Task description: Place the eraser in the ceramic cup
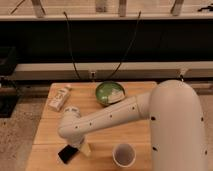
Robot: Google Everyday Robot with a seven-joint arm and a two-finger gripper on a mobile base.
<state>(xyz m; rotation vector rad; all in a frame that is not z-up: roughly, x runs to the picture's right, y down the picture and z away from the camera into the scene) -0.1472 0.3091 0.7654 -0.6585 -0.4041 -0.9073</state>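
Observation:
The eraser [67,153] is a flat black block lying on the wooden table [100,135] near its front left. My gripper [76,148] hangs from the white arm right over and beside the eraser, its tips at the eraser's right end. The ceramic cup [124,154] is small, round and pale with a purplish inside. It stands upright near the front edge, to the right of the gripper and the eraser.
A green bowl [109,93] with something white in it sits at the back middle. A white packet [59,98] lies at the back left. My thick white arm [170,125] covers the table's right side. Black cables hang behind.

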